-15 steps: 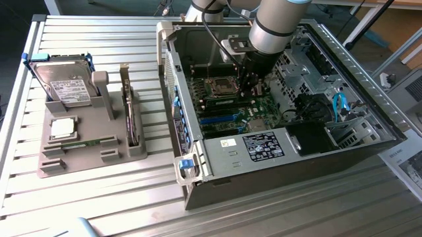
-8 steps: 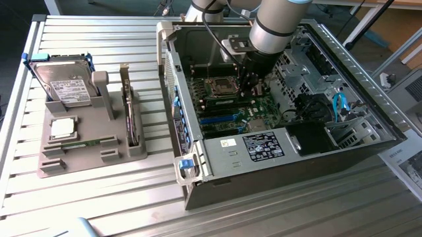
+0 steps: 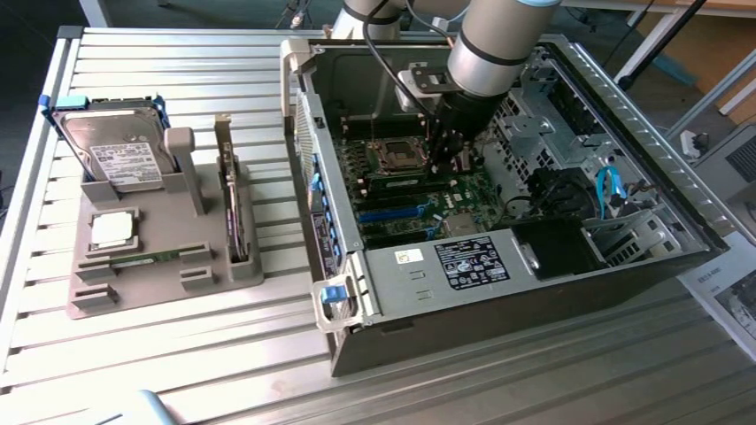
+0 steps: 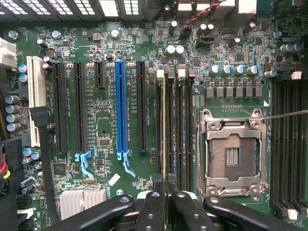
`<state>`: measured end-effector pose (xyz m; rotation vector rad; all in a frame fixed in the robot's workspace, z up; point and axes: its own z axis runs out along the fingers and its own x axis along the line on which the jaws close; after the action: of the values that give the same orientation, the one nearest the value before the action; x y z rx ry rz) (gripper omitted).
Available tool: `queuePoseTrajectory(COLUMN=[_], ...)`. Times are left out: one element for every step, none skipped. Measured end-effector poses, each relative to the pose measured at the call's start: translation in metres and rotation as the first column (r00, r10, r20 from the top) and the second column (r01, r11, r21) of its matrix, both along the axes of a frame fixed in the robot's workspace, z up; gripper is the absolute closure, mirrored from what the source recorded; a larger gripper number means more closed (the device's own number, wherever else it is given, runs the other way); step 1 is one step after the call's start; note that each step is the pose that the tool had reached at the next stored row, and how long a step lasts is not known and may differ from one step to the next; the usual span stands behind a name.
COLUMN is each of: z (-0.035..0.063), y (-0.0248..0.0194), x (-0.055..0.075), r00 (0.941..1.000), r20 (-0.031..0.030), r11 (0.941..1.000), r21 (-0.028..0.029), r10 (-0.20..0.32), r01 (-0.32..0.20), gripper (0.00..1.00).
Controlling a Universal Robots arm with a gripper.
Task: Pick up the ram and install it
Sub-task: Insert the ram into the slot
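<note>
We see the gripper (image 3: 447,158) reaching down into the open computer case (image 3: 497,328), over the motherboard (image 4: 106,120) and just to the exterior view's right of the empty processor socket (image 3: 399,158). In the wrist view the gripper (image 4: 166,185) is pinched almost fully closed, and its dark fingertips (image 4: 156,185) meet on the end of a thin board seen edge-on. We take this board for the ram (image 4: 164,130). It runs as a narrow pale line along one of the black memory slots (image 4: 177,130), between the blue expansion slot (image 4: 121,106) and the socket (image 4: 233,154). It stands upright and in line with the slot. From this angle we cannot tell whether its lower edge is seated in the slot or only resting at its mouth. Well apart from the case, on the exterior view's left of the slatted table (image 3: 212,372), stands a gray holder tray (image 3: 88,305). At its far end a hard drive (image 3: 119,150) leans upright. A square silver processor chip (image 3: 112,228) lies at the left side of the tray, and an expansion card (image 3: 236,221) stands on edge along the side nearest the case. A slim green strip (image 3: 148,258) lies flat near the tray's near end.
</note>
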<state>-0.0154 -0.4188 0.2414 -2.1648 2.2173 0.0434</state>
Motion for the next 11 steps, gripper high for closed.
queuePoseTrajectory(z=[0.0,0.0,0.0,0.0005,0.0012,0.0015,0.0015,0.0016,0.0017,0.0016,0.0016], y=[0.0,0.0,0.0,0.0,0.0,0.0001,0.0,0.0,0.0,0.0,0.0], x=[0.0,0.0,0.0001,0.0001,0.0002,0.0002,0.0002,0.0002,0.0002,0.0002,0.0002], r00=[1.0,1.0,1.0,1.0,1.0,1.0,1.0,1.0,1.0,1.0,1.0], r20=[-0.0001,-0.0001,0.0,0.0,-0.0001,0.0,0.0,0.0,-0.0001,-0.0001,0.0], r11=[1.0,1.0,1.0,1.0,1.0,1.0,1.0,1.0,1.0,1.0,1.0], r21=[0.0001,0.0001,0.0001,0.0002,0.0001,0.0004,0.0003,0.0002,0.0001,0.0001,0.0001], r10=[0.0,0.0,0.0,0.0,0.0,0.0,0.0,0.0,0.0,0.0,0.0], r01=[0.0,0.0,0.0,0.0,0.0,0.0,0.0,0.0,0.0,0.0,0.0], gripper=[0.88,0.88,0.88,0.88,0.88,0.88,0.88,0.88,0.88,0.88,0.88])
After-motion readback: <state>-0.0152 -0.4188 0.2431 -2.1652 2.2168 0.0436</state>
